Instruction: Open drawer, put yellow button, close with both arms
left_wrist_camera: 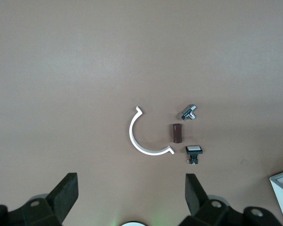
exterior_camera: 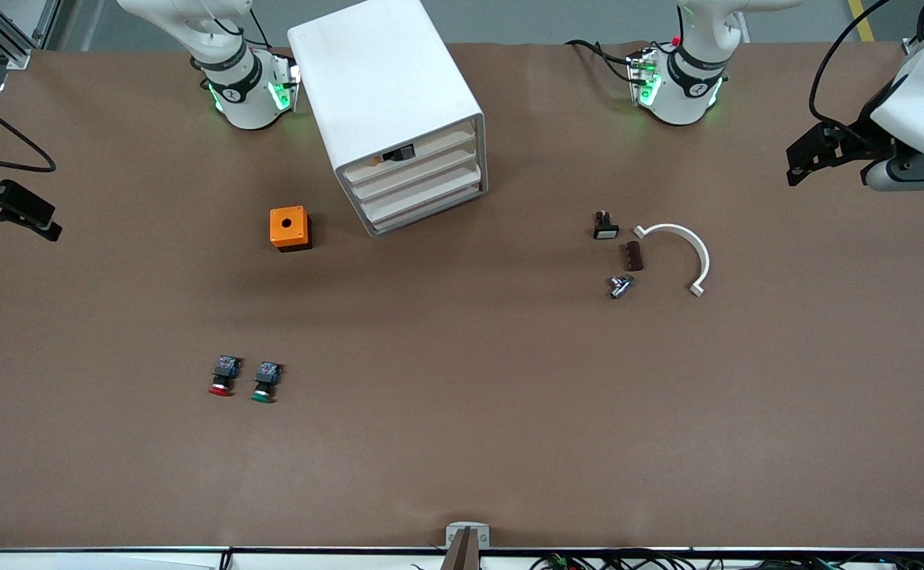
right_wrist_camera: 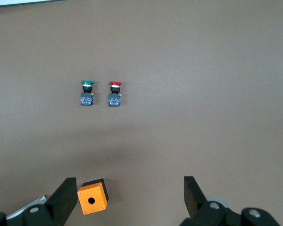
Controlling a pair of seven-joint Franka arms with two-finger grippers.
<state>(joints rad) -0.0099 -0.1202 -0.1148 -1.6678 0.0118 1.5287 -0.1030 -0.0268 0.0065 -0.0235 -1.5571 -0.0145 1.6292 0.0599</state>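
Observation:
The white cabinet [exterior_camera: 386, 87] stands between the two arm bases. Its top drawer [exterior_camera: 422, 150] is pushed in flush with the two lower drawers, with a small dark part at its front. No yellow button shows in any view. My left gripper [exterior_camera: 796, 165] hangs open and empty, high over the left arm's end of the table; its wrist view shows its open gripper [left_wrist_camera: 131, 193] above the white arc, the brown block, the metal part and the white-capped switch. My right gripper [exterior_camera: 22, 218] is open and empty, high over the right arm's end; its wrist view shows its open gripper [right_wrist_camera: 128, 193] above the orange box [right_wrist_camera: 92, 197].
The orange box with a round hole [exterior_camera: 290, 228] sits beside the cabinet. A red-capped button [exterior_camera: 222, 377] and a green-capped button [exterior_camera: 266, 381] lie nearer the camera. A white-capped switch [exterior_camera: 606, 226], a brown block [exterior_camera: 633, 256], a metal part [exterior_camera: 620, 286] and a white arc [exterior_camera: 679, 253] lie toward the left arm's end.

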